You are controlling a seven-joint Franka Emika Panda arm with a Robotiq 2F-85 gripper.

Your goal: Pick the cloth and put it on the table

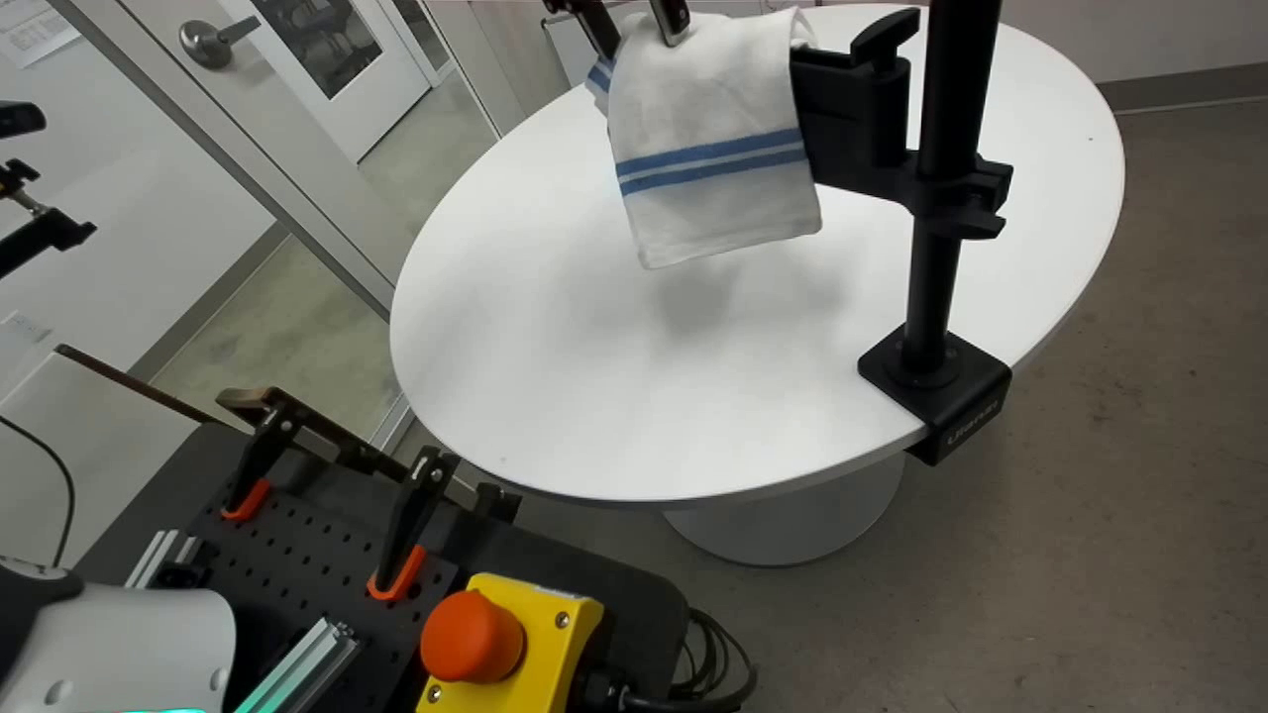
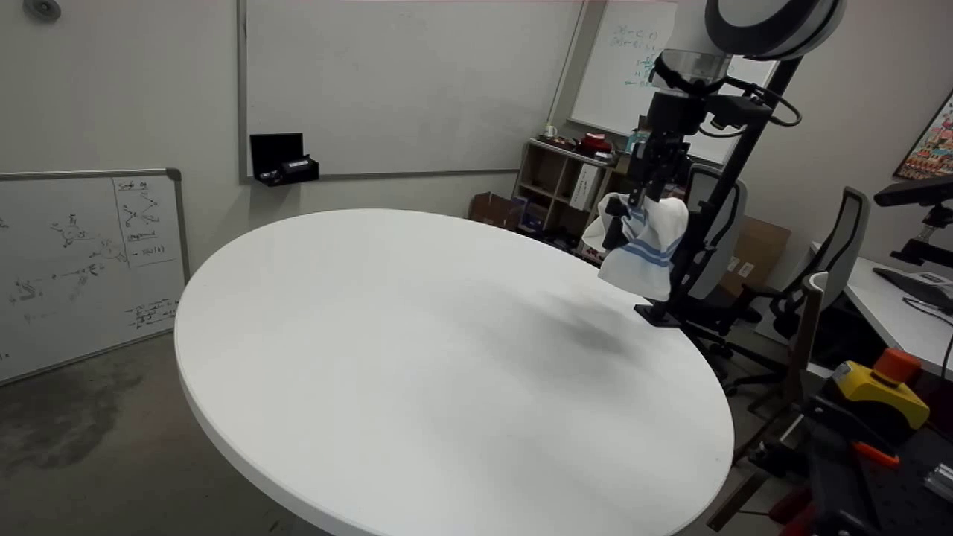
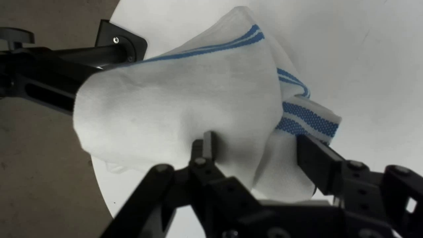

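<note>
A white cloth with blue stripes (image 1: 713,109) hangs draped over the side arm of a black stand (image 1: 852,119), above the round white table (image 1: 555,376). The cloth also shows in an exterior view (image 2: 651,257) and fills much of the wrist view (image 3: 178,99). My gripper (image 3: 255,136) is at the cloth with its fingers apart, one on each side of a fold. In an exterior view the fingertips (image 1: 642,42) are at the cloth's upper edge. The gripper also shows in an exterior view (image 2: 627,212), partly covered by cloth. The part of the stand arm under the cloth is hidden.
The stand's post (image 1: 936,277) is clamped at the table's edge by a black base (image 1: 936,391). A yellow box with an orange button (image 1: 525,634) sits on a dark cart beside the table. Office chairs (image 2: 826,253) and a shelf (image 2: 547,167) stand beyond.
</note>
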